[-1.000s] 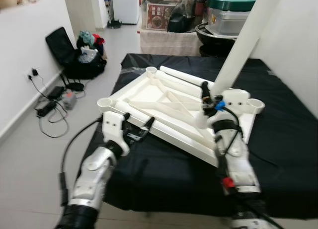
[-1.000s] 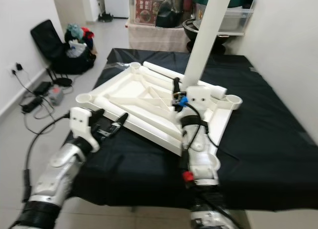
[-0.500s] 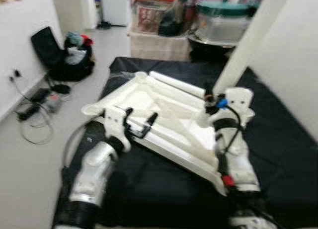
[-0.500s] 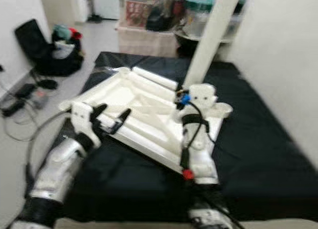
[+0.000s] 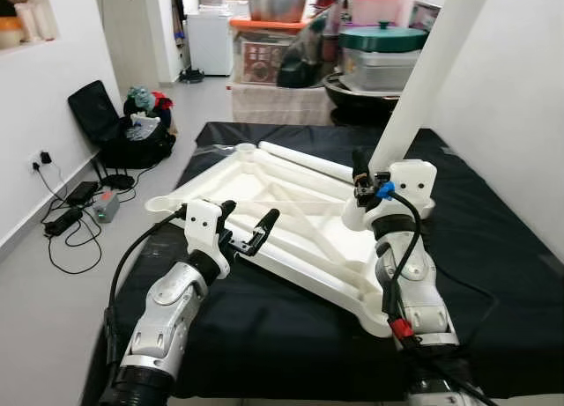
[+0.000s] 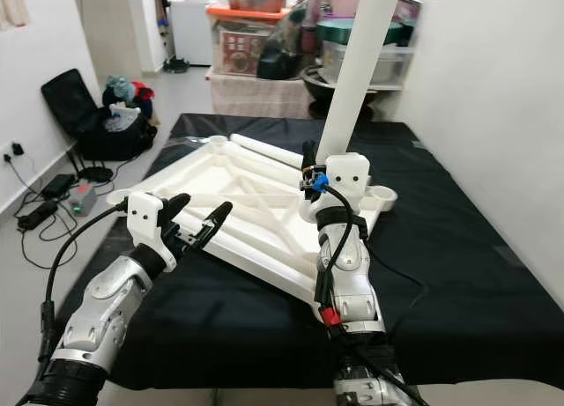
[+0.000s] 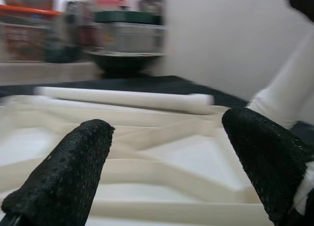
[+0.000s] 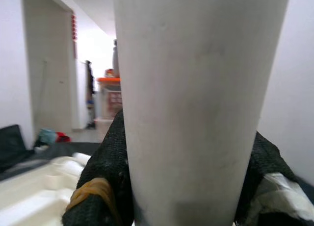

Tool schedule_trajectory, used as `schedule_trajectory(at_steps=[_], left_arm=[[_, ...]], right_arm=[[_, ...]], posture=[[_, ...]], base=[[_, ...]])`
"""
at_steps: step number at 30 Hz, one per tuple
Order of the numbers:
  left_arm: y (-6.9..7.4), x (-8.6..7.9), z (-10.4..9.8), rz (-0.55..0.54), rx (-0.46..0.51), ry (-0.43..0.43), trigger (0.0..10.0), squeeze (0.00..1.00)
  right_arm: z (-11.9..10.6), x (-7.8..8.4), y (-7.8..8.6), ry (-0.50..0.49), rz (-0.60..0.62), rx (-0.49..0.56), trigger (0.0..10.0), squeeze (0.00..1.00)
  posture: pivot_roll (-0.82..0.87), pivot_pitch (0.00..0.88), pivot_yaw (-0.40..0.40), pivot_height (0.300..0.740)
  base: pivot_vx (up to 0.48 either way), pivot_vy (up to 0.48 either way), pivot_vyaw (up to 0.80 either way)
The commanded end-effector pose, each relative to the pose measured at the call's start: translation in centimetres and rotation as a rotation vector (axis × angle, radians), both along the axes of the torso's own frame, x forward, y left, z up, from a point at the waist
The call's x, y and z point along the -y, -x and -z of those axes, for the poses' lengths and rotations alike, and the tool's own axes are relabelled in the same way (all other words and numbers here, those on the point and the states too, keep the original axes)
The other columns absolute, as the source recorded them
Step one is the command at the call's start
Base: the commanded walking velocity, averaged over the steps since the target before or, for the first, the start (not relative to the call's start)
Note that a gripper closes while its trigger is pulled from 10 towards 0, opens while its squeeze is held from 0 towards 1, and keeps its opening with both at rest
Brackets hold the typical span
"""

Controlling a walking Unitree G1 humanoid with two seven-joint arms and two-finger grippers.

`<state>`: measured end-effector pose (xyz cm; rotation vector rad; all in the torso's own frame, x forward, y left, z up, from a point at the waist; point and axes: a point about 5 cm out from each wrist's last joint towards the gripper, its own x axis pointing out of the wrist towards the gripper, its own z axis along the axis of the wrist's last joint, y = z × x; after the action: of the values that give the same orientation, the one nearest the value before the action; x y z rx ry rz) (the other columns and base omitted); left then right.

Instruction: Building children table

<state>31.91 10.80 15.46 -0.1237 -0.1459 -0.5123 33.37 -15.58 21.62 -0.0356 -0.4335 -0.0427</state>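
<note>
While the right gripper [image 5: 359,179] clamps the leg [image 5: 421,80], the left gripper [image 5: 247,225] gapes.

Your left gripper [image 5: 245,230] reaches forward with fingers [image 7: 68,174] spread apart; your right gripper [image 5: 359,179] points forward, fingers clamped on both sides.

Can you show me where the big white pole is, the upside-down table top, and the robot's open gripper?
white pole [image 5: 423,80], left eye view, middle of its shaft.
table top [image 5: 291,208], left eye view, ribbed underside.
left gripper [image 6: 196,219], right eye view, between its open fingertips.
</note>
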Motion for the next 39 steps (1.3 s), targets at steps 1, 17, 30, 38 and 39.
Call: schedule_trajectory(at_steps=[1,17,30,38,39], left_arm=[[0.1,-0.4,0.1,-0.011,0.003,-0.006,10.0,0.00],[0.0,-1.8,1.6,-0.087,-0.078,-0.018,10.0,0.00],[2.9,-3.9,6.2,0.003,-0.237,-0.223,10.0,0.00],[6.0,-2.1,8.3,0.231,-0.301,-0.309,10.0,0.00],[6.1,-1.8,8.5,0.255,-0.303,-0.320,10.0,0.00]], right_arm=[[-0.1,-0.3,0.0,-0.003,-0.021,-0.003,0.0,0.00],[0.0,-1.7,-0.2,0.081,-0.468,-0.130,0.0,0.00],[0.1,-3.8,0.9,0.086,-0.692,-0.160,0.0,0.00],[1.1,-4.7,1.8,0.099,-0.805,-0.210,0.0,0.00],[1.3,-4.7,1.9,0.098,-0.819,-0.222,0.0,0.00]], posture=[[0.04,0.000,-0.070,0.740],[0.05,0.000,-0.085,0.740],[0.07,0.000,-0.088,0.740],[0.06,0.000,-0.089,0.740],[0.06,0.000,-0.089,0.740]], base=[[0.000,-0.480,0.00],[0.000,-0.030,0.00],[0.000,0.000,0.00],[0.000,0.000,0.00],[0.000,0.000,0.00]])
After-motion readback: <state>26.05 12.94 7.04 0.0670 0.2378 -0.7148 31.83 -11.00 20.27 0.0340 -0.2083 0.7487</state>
